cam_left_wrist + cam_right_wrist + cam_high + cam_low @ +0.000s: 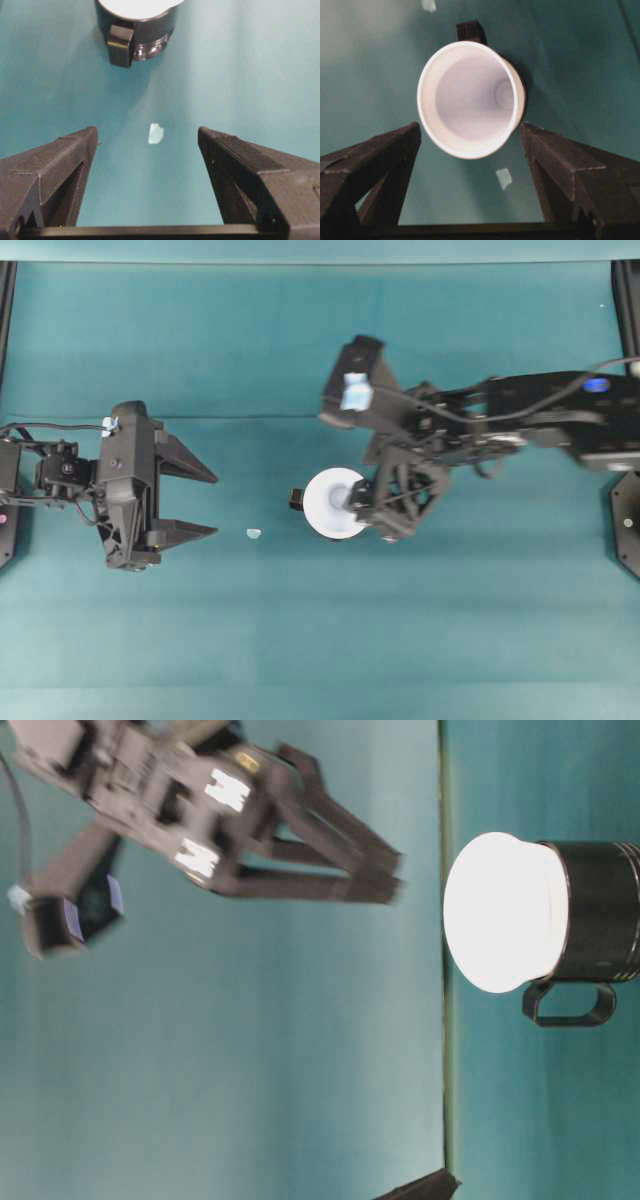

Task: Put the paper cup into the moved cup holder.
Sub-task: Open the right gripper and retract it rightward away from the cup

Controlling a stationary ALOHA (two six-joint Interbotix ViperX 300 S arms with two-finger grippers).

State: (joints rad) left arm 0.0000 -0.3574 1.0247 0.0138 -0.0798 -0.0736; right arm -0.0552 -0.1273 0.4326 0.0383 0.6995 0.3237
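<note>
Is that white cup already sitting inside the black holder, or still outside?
Inside. The paper cup stands upright in the cup holder, its wide rim above the black wall, and neither pair of jaws holds it.

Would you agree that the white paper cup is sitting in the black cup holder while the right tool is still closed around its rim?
Not quite: the right tool is open and holds nothing. The right wrist view shows its fingers spread either side of the paper cup, clear of the rim. The rest stands: the cup sits in the black cup holder, as the table-level view shows.
</note>
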